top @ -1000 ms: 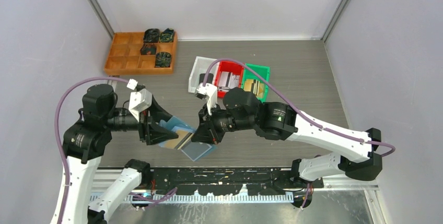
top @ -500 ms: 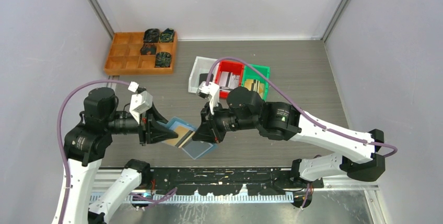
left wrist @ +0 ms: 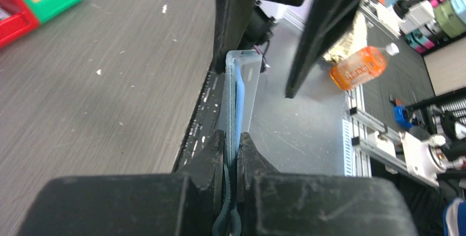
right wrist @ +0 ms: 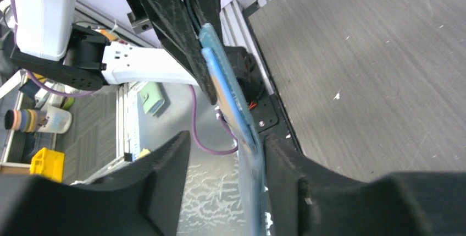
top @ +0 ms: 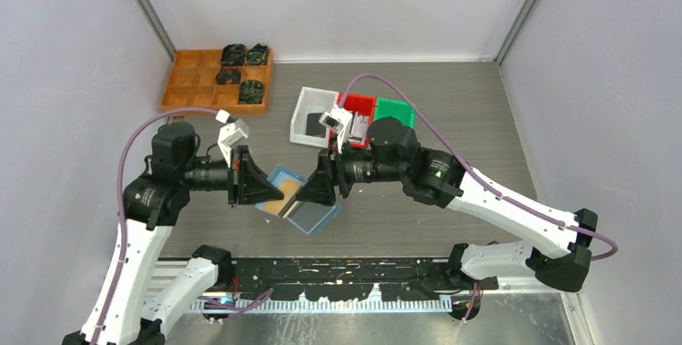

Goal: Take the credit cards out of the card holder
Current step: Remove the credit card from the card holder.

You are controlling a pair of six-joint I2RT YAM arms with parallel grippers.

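The slate-blue card holder (top: 310, 215) hangs open above the table's near edge, between my two grippers. A tan-gold credit card (top: 281, 205) shows inside it. My left gripper (top: 273, 194) is shut on the holder's left edge; in the left wrist view its jaws (left wrist: 232, 143) pinch the thin blue material (left wrist: 239, 90). My right gripper (top: 305, 197) is open around the holder's other end. In the right wrist view (right wrist: 225, 156) the holder (right wrist: 231, 95) lies edge-on against the right finger, with a wide gap to the left finger.
A wooden compartment tray (top: 193, 80) with dark objects stands at the back left. A white bin (top: 299, 113), a red bin (top: 362, 102) and a green bin (top: 396, 108) stand behind my right arm. The black base rail (top: 338, 269) runs along the near edge.
Both grippers and the holder have moved a little to the right and away from the near edge. My right arm now covers part of the red bin.
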